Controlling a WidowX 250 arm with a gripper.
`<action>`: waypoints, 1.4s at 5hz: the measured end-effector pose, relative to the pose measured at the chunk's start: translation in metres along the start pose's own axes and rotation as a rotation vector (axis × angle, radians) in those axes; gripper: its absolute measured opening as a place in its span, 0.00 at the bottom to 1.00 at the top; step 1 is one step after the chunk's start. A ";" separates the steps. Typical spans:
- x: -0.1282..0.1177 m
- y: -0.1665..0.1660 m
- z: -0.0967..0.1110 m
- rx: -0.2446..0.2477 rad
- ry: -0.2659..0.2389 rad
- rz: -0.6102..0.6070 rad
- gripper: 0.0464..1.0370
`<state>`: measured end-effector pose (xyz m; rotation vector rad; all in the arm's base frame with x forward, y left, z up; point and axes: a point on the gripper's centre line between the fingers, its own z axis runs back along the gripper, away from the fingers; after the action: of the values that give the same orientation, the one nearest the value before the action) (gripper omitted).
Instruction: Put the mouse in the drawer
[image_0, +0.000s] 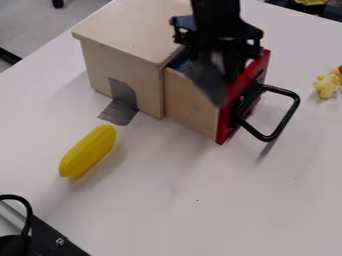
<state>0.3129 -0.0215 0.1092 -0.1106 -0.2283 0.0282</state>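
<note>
My black gripper (217, 75) hangs over the open drawer (192, 106) at the upper centre right, with its lower part at the drawer's opening behind the red front. The drawer stands pulled out of the wooden box, its black handle facing right. A blurred grey shape (206, 79) is at the gripper's lower end, over the opening; I cannot tell whether it is the mouse or part of the gripper. The drawer's inside is mostly hidden by the gripper and the side wall.
The wooden box (130, 25) has a flat top and a grey patch at its side. A yellow corn-like toy (88, 151) lies front left. A small yellow toy (327, 85) is at the right edge, and black equipment (50, 239) at the lower left corner.
</note>
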 end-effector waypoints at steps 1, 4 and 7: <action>0.015 0.003 -0.018 0.017 0.009 0.004 0.53; 0.051 0.013 -0.028 0.066 -0.001 0.005 0.53; 0.051 0.032 -0.047 0.125 0.043 -0.018 0.53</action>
<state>0.3728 0.0075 0.0713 0.0154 -0.1841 0.0226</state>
